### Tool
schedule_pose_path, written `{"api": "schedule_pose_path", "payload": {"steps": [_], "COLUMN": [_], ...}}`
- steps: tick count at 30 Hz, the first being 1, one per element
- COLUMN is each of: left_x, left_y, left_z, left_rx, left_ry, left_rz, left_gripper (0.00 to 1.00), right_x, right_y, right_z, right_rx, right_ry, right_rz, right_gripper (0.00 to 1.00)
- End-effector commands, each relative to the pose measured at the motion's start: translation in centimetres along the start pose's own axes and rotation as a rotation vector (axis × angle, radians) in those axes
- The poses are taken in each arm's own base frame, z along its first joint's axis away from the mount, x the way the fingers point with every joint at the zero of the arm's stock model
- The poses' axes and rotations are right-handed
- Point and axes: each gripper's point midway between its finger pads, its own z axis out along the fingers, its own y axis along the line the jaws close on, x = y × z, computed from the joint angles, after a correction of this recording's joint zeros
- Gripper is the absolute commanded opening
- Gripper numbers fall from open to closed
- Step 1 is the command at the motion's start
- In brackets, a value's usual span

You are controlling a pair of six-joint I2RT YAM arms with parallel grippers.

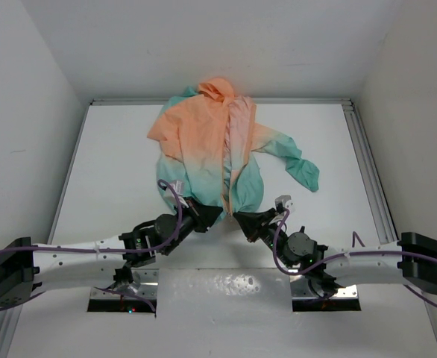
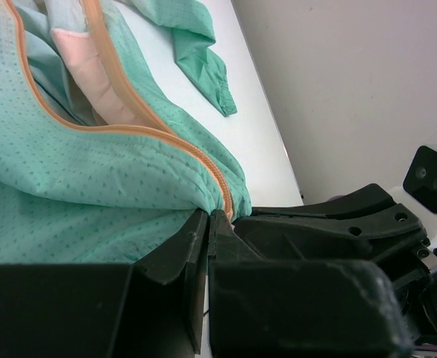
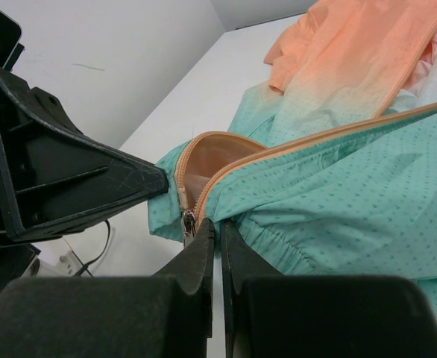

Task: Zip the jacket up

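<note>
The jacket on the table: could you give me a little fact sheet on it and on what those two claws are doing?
Jacket: spread on the white table, hood at the far end
Zipper: open, pinkish lining showing
Slider: down at the teal hem
Left gripper: shut, pinching the hem
Right gripper: shut on the hem right beside the slider
</note>
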Motion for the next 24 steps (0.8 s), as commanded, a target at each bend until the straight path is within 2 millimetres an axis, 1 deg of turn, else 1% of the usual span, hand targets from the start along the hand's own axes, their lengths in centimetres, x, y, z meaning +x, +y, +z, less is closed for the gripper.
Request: {"api": "schedule_pose_path", "payload": {"steps": [1,24], "left_x": [-0.87,-0.21], "left_y": [-1.01,-0.67], "left_z": [0.15,-0.08], "left_rx": [0.039,0.043], "left_ry": [-0.026,-0.004], "left_rz": [-0.028,-0.037], "left_gripper": [0.0,0.0], "right_x": [-1.9,-2.17], "right_y": [1.22,1.32], "right_z": [0.56,0.76], "right_rx": [-0.016,-0.013], "right_ry": [-0.059,-0.068], "right_rz": [0.027,0.016], "right_gripper": [0.0,0.0]}}
